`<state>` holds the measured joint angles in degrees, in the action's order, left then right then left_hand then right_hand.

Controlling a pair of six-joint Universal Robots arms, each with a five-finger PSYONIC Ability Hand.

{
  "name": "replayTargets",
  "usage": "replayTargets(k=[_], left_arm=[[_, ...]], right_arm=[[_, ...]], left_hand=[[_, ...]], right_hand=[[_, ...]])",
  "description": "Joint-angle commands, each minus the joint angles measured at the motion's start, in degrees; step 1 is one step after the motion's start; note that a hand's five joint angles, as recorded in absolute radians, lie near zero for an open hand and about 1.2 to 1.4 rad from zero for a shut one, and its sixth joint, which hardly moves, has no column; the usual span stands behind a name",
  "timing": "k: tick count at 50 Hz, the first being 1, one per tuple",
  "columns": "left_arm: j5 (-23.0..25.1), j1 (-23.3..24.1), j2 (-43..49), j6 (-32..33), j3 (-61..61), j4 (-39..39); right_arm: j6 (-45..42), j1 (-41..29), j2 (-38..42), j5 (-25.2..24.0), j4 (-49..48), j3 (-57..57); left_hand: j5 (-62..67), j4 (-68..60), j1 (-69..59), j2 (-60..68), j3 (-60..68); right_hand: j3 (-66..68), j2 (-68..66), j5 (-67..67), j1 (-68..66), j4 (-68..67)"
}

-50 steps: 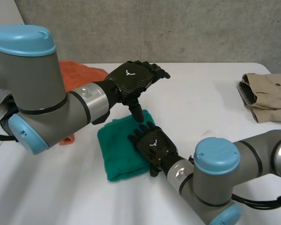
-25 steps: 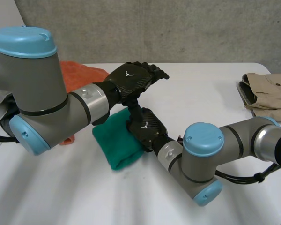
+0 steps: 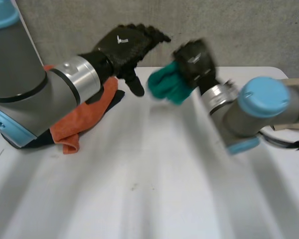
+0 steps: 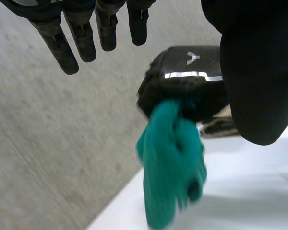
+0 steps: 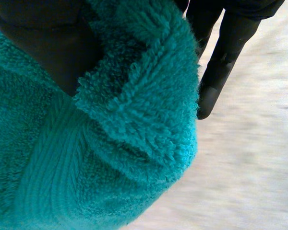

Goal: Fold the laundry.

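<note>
While the right hand [image 3: 194, 59] grips the green towel [image 3: 165, 85], bunched between its thumb and fingers [image 5: 225, 48] in the air above the table [image 3: 139, 189] at twelve o'clock, the left hand [image 3: 124, 44] at eleven o'clock, just beside the towel, holds nothing, its fingers [image 4: 81, 38] straight and spread.

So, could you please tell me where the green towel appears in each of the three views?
Head view: green towel bunched in the right hand, held above the table, beside the left hand.
Left wrist view: the towel hangs from the right hand, beyond the left hand's fingertips.
Right wrist view: the towel is bunched under the right hand's own palm and fingers.
Shared landmark: the right hand clutching it.
</note>
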<state>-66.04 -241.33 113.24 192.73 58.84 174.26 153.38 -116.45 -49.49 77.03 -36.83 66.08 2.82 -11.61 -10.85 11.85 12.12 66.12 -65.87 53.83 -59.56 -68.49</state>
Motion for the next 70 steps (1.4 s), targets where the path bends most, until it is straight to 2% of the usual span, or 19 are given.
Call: replayTargets(k=[1,8,16,20,27,31,35,38,41,42,49,53,57,58,60,61,65,68,70], left_arm=[[-0.58,-0.02,-2.15,-3.32,-0.04,2.75],[-0.58,0.15,-1.80,-3.59,0.49,2.75],[-0.58,0.50,-1.27,-3.59,1.80,2.75],[-0.67,0.77,-0.39,-3.59,2.07,2.75],[-0.67,1.73,0.49,-3.59,2.33,2.75],[-0.76,2.44,0.75,-3.59,2.33,2.75],[-0.84,2.70,0.75,-3.59,2.42,2.57],[-1.02,3.14,0.67,-3.59,2.42,2.49],[-1.55,3.93,0.40,-3.59,2.42,2.40],[-1.55,4.19,0.40,-3.59,2.42,2.49],[-1.55,6.30,-0.04,-3.68,2.51,2.31],[-1.37,6.83,-0.39,-3.59,3.39,2.49],[-1.37,6.83,-1.79,-3.59,3.30,2.66],[-1.37,6.75,-2.32,-3.68,3.21,2.75],[-1.55,6.31,-3.81,-3.59,2.69,2.92],[-1.63,6.13,-4.34,-3.68,2.51,2.93],[-4.70,4.73,-6.45,-3.59,0.14,3.45],[-11.29,1.13,-7.16,-2.63,-1.44,3.63],[-16.56,-4.22,-7.07,-0.35,-1.45,3.80]], right_arm=[[4.81,13.59,-1.40,-0.47,-7.99,-3.84],[11.05,26.17,4.30,-3.37,-8.53,-10.87],[16.33,38.48,21.69,-13.99,-8.09,-24.76],[17.56,42.08,27.50,-19.79,-7.91,-26.18],[19.75,47.98,28.66,-29.19,-7.91,-21.44],[24.40,48.77,27.26,-31.93,-8.61,-19.50],[26.18,49.39,26.38,-31.85,-9.66,-18.45],[26.27,49.57,25.50,-31.50,-9.67,-16.95],[26.27,50.44,21.38,-30.54,-8.27,-13.80],[26.27,51.06,20.06,-30.19,-7.83,-12.48],[23.64,55.89,7.93,-29.74,1.57,-4.30],[14.51,57.65,3.62,-28.69,10.00,-3.24],[-1.03,58.01,-2.61,-22.03,18.27,-3.50],[-7.59,57.66,-4.89,-17.66,19.93,-3.85],[-13.17,57.22,-6.84,-12.98,19.86,-4.29],[-17.37,55.39,-7.98,-9.30,18.91,-4.55],[-16.72,43.55,-10.70,-6.90,12.86,-4.56],[-14.26,36.85,-13.69,-7.24,8.71,-2.72],[-12.50,32.71,-17.21,-7.24,6.42,0.18]], left_hand=[[-2.60,1.40,0.64,-1.63,-1.90],[-2.43,1.23,0.47,-1.46,-1.73],[-2.26,1.06,0.30,-1.30,-1.57],[-2.26,1.06,0.30,-1.30,-1.57],[-2.26,1.06,0.30,-1.30,-1.57],[-2.10,0.89,0.13,-1.13,-1.40],[-2.10,0.89,0.13,-1.13,-1.40],[-2.10,0.89,0.13,-1.13,-1.40],[-2.10,0.89,0.13,-1.13,-1.40],[-2.10,0.89,0.13,-1.13,-1.40],[-2.10,0.89,0.13,-1.13,-1.40],[-2.26,1.06,0.30,-1.30,-1.57],[-2.43,1.23,0.47,-1.46,-1.73],[-2.43,1.23,0.47,-1.46,-1.73],[-2.60,1.40,0.64,-1.63,-1.90],[-2.60,1.40,0.64,-1.63,-1.90],[-2.27,1.06,0.30,-1.30,-1.57],[-2.60,1.40,0.64,-1.63,-1.90],[-2.77,1.57,0.81,-1.80,-2.07]], right_hand=[[13.88,-14.13,16.17,-20.44,-11.51],[13.88,-14.13,16.17,-20.44,-11.51],[13.88,-14.13,16.17,-20.44,-11.51],[13.88,-14.13,16.17,-20.44,-11.51],[13.88,-14.13,16.17,-20.44,-11.51],[13.88,-14.13,16.17,-20.44,-11.51],[13.44,-13.69,15.73,-20.00,-11.07],[-3.50,3.26,-1.21,-3.06,5.87],[-50.51,50.26,-48.22,43.94,52.88],[-56.12,55.87,-53.83,49.56,58.49],[-56.12,55.87,-53.83,49.56,58.49],[-56.12,55.87,-53.83,49.56,58.49],[-56.12,55.87,-53.83,49.56,58.49],[-56.12,55.87,-53.83,49.56,58.49],[-56.12,55.87,-53.83,49.56,58.49],[-56.12,55.87,-53.83,49.56,58.49],[-56.12,55.87,-53.83,49.56,58.49],[-56.12,55.87,-53.83,49.56,58.49],[-56.12,55.87,-53.83,49.56,58.49]])
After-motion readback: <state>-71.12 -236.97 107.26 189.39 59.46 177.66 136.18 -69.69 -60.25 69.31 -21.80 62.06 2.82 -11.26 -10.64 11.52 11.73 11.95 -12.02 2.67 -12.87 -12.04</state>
